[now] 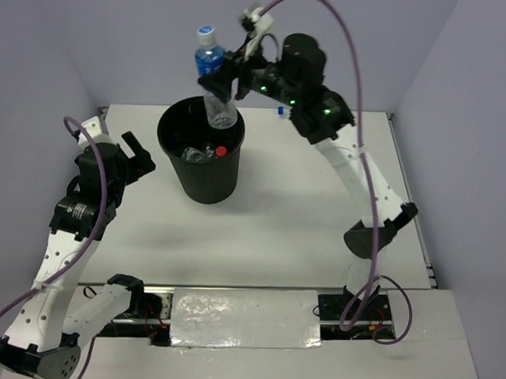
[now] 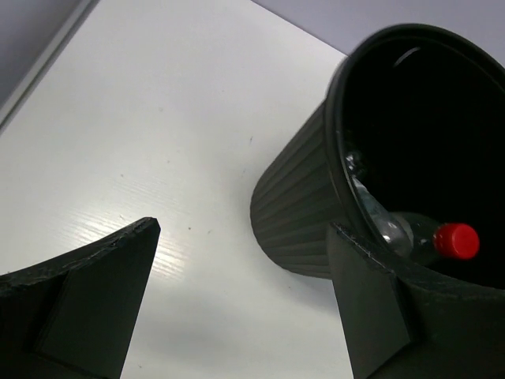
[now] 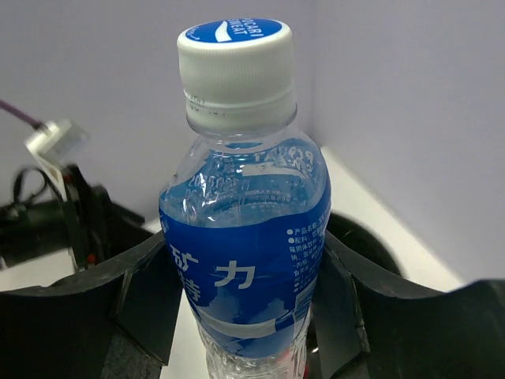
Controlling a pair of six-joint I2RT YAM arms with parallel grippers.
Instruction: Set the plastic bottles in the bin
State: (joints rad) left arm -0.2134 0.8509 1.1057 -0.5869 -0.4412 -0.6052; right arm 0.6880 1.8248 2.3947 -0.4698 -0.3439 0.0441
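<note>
The black bin (image 1: 200, 158) stands upright on the table, left of centre at the back. My right gripper (image 1: 220, 82) is shut on a clear plastic bottle (image 1: 212, 76) with a blue label and a white-and-blue cap, held upright over the bin's far rim. The right wrist view shows that bottle (image 3: 248, 237) between the two fingers, with the bin's opening (image 3: 367, 245) below. Inside the bin lie other bottles, one with a red cap (image 1: 221, 152); the left wrist view also shows this red-capped bottle (image 2: 442, 241). My left gripper (image 1: 138, 158) hangs open just left of the bin (image 2: 316, 189), holding nothing.
A small white and blue object (image 1: 281, 111) lies on the table to the right of the bin, near the back edge, under the right arm. Purple cables loop over both arms. The table's raised back edge (image 1: 139, 107) and grey walls close in the far side.
</note>
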